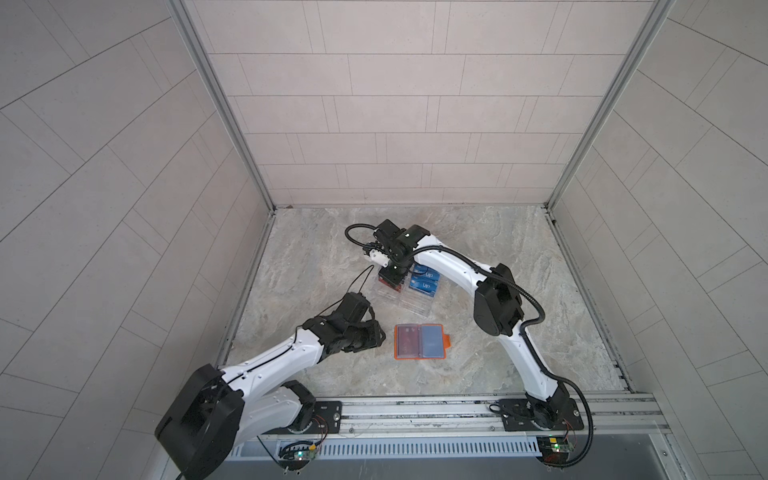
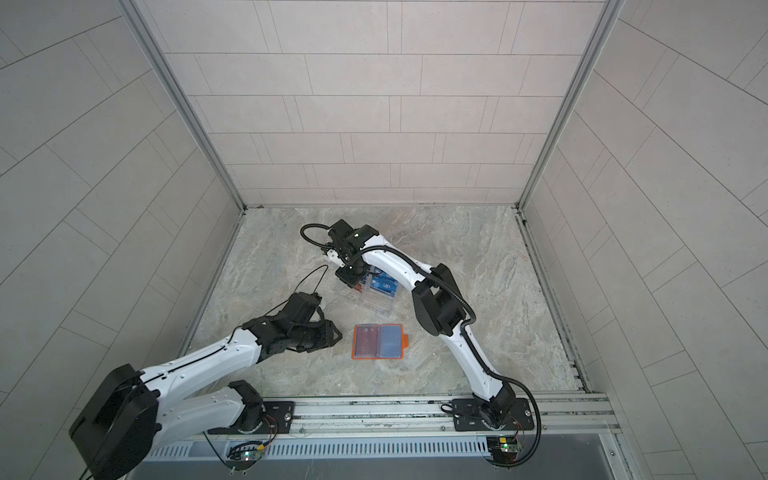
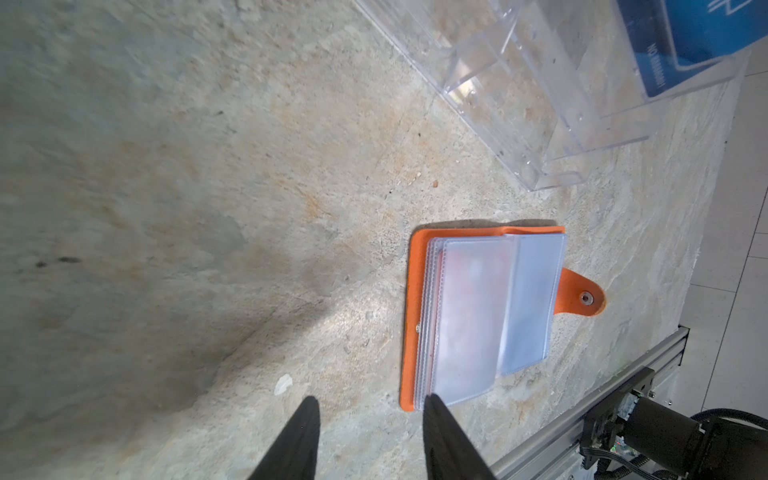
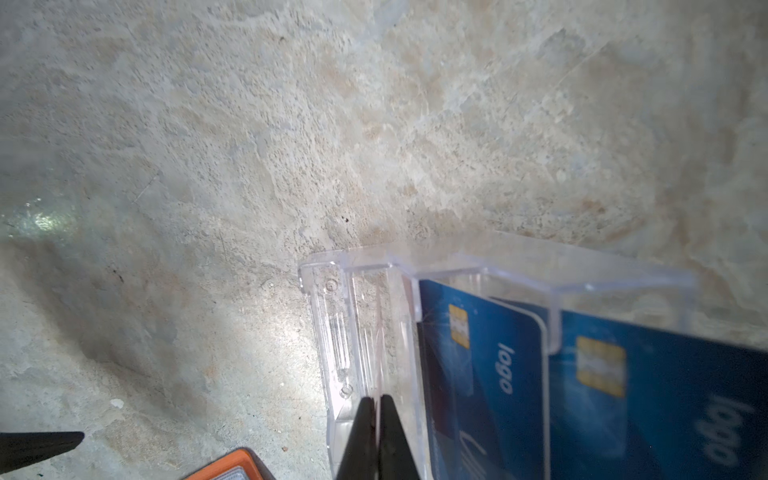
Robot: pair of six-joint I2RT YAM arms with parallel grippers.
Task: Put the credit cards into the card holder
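The orange card holder [image 1: 419, 341] [image 2: 377, 341] lies open on the marble floor, with a red card and a blue one showing through its clear sleeves. My left gripper [image 1: 377, 333] [image 3: 370, 401] is open just left of it, one fingertip at the holder's orange rim [image 3: 409, 316]. My right gripper [image 1: 390, 283] [image 4: 377, 398] reaches down into the left clear rack [image 4: 332, 332]. Its fingers are shut on the thin reddish edge of a credit card seen edge-on. Blue credit cards [image 1: 424, 282] [image 2: 384, 284] [image 4: 490, 365] stand in the neighbouring rack.
Two clear acrylic tiered racks [image 1: 411, 305] [image 3: 540, 104] stand side by side behind the holder. Tiled walls enclose the floor on three sides. An aluminium rail [image 1: 415, 409] carrying both arm bases runs along the front edge.
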